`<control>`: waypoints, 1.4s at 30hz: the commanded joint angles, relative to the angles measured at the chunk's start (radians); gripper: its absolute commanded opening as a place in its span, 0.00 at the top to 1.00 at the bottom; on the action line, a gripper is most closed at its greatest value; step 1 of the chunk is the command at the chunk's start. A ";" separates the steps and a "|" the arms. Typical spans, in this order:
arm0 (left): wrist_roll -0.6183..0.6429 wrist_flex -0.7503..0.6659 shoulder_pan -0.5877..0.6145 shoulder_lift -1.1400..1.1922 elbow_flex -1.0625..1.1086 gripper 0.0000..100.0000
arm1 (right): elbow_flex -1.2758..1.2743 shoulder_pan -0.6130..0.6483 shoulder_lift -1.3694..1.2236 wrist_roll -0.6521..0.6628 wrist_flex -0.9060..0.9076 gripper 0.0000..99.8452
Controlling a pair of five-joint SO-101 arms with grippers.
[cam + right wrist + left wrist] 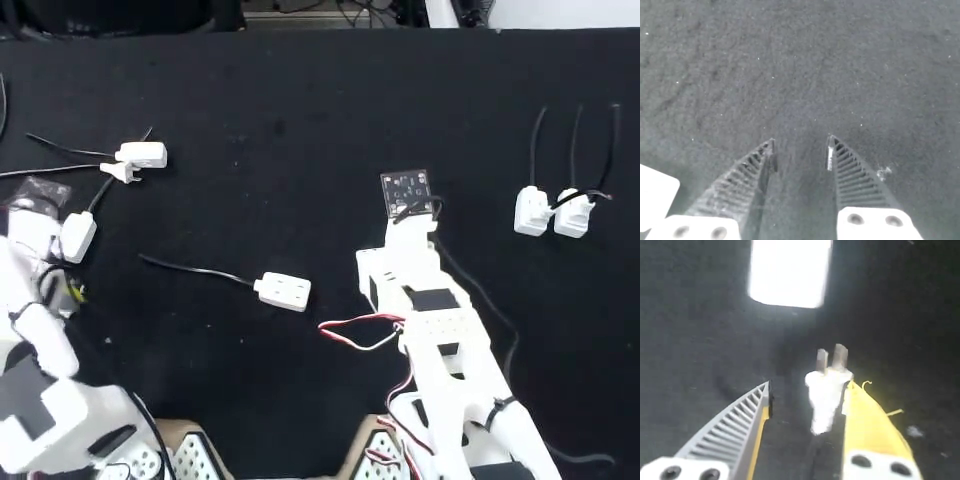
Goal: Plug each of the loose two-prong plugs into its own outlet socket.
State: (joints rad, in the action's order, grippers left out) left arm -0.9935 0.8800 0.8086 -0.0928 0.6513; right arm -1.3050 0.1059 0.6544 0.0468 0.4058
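The plug [823, 399] sits lengthwise between the left gripper's [808, 386] spread fingers, against the yellow one, with its prongs aimed at a blurred, cut-off white socket [790, 272]. The right gripper [800, 147] gapes half-open and empty over the tabletop [790, 60].

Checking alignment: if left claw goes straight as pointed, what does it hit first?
Likely the black tabletop just below; the plug beside the left claw's yellow finger aims its prongs at the socket. Gap hard to judge.
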 commanded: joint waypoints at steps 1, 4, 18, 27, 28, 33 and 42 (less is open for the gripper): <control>0.003 0.110 -0.018 0.008 -0.051 0.76 | 0.033 -0.018 0.031 0.000 -0.023 0.84; 0.003 0.066 -0.025 0.008 -0.028 0.76 | 0.033 -0.018 0.031 0.000 -0.023 0.84; 0.041 0.157 -0.058 -0.002 0.007 0.96 | 0.033 -0.018 0.031 0.000 -0.023 0.84; 0.184 0.489 -0.203 -0.190 -0.150 0.97 | 0.033 -0.020 0.033 -0.008 -0.023 0.84; 0.207 0.516 -0.242 -0.232 -0.157 0.97 | 0.033 -0.020 0.033 -0.008 -0.023 0.84; 0.385 0.571 -0.518 -0.448 -0.153 0.97 | 0.036 -0.021 0.033 -0.009 -0.015 0.84; 0.697 0.454 -1.044 -0.531 -0.145 0.97 | 0.041 -0.057 0.033 -0.021 -0.015 0.84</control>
State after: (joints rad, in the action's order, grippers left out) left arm -0.3982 1.3878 -0.0245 -0.6206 0.5531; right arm -1.3050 0.1059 0.6544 0.0468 0.4058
